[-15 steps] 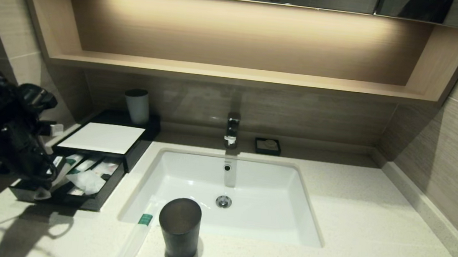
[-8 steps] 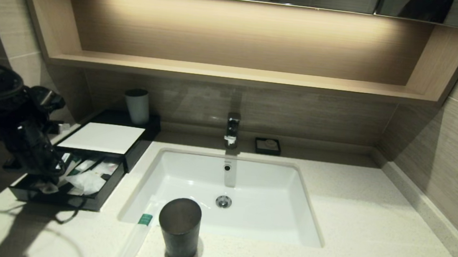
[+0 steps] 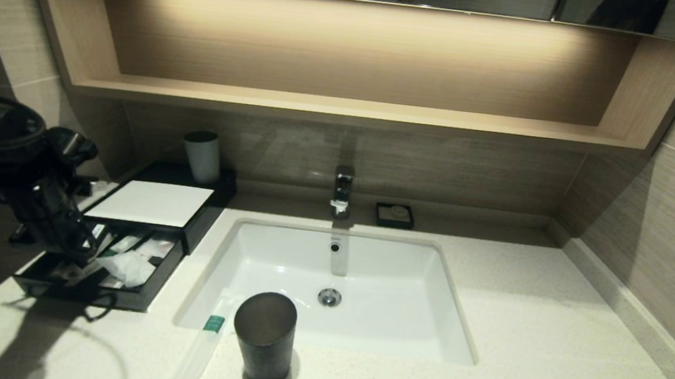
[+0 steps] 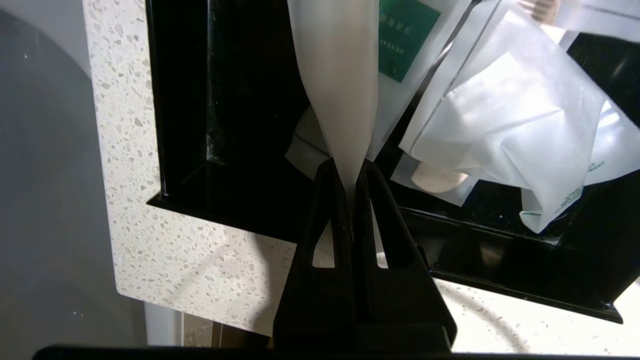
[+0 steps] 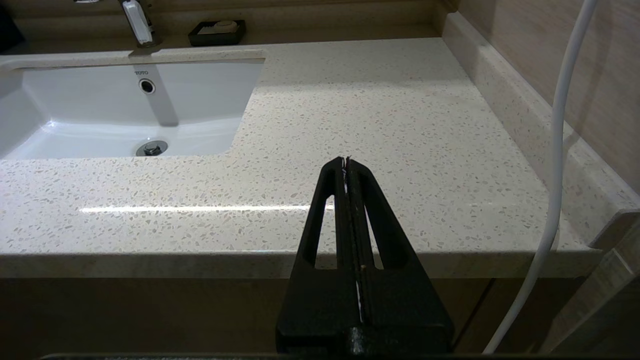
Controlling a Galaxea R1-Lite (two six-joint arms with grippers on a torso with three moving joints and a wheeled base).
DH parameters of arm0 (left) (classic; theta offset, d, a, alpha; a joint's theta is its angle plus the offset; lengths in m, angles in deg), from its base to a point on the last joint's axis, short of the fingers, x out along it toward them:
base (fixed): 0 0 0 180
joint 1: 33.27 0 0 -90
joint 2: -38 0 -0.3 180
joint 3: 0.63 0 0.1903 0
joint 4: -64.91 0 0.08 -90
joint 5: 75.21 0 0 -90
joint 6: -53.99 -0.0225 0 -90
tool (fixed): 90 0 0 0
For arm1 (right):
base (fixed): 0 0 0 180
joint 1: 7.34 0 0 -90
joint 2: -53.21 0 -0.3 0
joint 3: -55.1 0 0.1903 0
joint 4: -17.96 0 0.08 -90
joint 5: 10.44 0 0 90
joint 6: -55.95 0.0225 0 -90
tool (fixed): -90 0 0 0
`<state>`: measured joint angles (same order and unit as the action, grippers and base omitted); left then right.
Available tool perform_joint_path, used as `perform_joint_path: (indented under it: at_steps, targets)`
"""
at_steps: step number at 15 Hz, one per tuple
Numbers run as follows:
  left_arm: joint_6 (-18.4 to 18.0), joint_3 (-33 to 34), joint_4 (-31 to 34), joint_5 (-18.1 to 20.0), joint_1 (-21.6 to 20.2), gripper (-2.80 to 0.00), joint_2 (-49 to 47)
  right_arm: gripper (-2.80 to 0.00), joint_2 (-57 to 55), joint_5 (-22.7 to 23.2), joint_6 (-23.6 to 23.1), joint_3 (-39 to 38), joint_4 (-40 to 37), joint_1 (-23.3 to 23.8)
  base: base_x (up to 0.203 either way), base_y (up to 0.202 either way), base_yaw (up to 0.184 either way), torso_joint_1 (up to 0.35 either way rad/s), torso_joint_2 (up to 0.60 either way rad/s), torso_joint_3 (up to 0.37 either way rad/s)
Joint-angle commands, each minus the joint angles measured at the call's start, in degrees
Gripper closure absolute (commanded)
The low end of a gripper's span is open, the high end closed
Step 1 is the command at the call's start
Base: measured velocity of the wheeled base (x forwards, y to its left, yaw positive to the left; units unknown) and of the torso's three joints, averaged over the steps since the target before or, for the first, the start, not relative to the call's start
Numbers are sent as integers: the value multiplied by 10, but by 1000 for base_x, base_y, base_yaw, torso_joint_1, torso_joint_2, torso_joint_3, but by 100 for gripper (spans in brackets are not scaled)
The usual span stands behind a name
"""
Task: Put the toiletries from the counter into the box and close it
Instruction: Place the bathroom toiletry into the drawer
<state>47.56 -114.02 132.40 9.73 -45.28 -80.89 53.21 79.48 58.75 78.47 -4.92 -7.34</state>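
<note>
Left gripper (image 4: 351, 175), now farther over drawer, pinching translucent packet (image 4: 340, 75).

Warm light spills from a strip hidden above the wooden shelf (image 3: 345, 107), glowing brightest on its back panel, while the side walls and the left corner of the head view stay dim. The arm (image 3: 34, 185) and the dark cup (image 3: 264, 337) throw soft shadows onto the pale tabletop (image 3: 546, 333), and straight lines bow near the head view's edges. In the right wrist view a thin streak of glare crosses the tabletop; in the left wrist view the white wrappers (image 4: 505, 125) shine brightly against the black box (image 4: 225, 100).
</note>
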Motion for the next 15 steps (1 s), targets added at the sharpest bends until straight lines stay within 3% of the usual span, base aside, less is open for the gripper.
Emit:
perform_joint_path:
  at_steps: [1,15]
  targets:
    - [-2,-11,3,0,0,0,-2,0,-1,0,0,0,0,0,0,0,0,0,0,0]
    - [-33,-31,-33,-34,-3,0,-35,0,-1,0,0,0,0,0,0,0,0,0,0,0]
